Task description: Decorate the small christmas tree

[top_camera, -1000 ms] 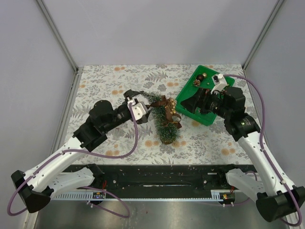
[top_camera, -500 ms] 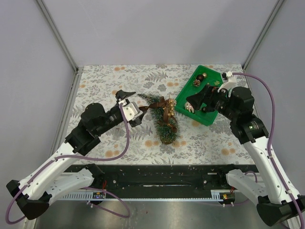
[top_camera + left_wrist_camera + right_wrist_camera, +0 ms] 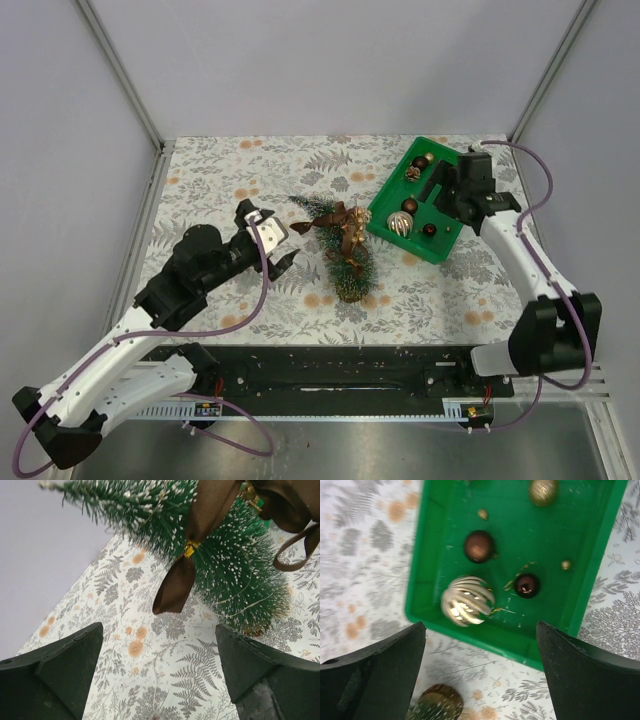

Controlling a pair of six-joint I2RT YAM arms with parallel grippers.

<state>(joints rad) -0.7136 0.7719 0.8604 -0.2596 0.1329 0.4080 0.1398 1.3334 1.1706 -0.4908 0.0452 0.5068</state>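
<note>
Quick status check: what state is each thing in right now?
Tree: standing upright.
Ribbon: on the tree.
Tray: flat on the table.
Baubles: loose in the tray.
Left hand: open, empty.
Right hand: open, empty, over the tray.

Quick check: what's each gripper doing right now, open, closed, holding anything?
Left gripper: open, empty, facing the tree.
Right gripper: open, empty, above the green tray.

Dark green small christmas tree (image 3: 235,580) with white frosted tips, brown satin ribbon (image 3: 176,587), bright green tray (image 3: 520,535), gold-and-silver swirled bauble (image 3: 466,600), dark brown bauble (image 3: 479,546), glittery gold bauble (image 3: 543,491), pale tablecloth (image 3: 150,680) printed with grey ferns and orange flowers
</note>
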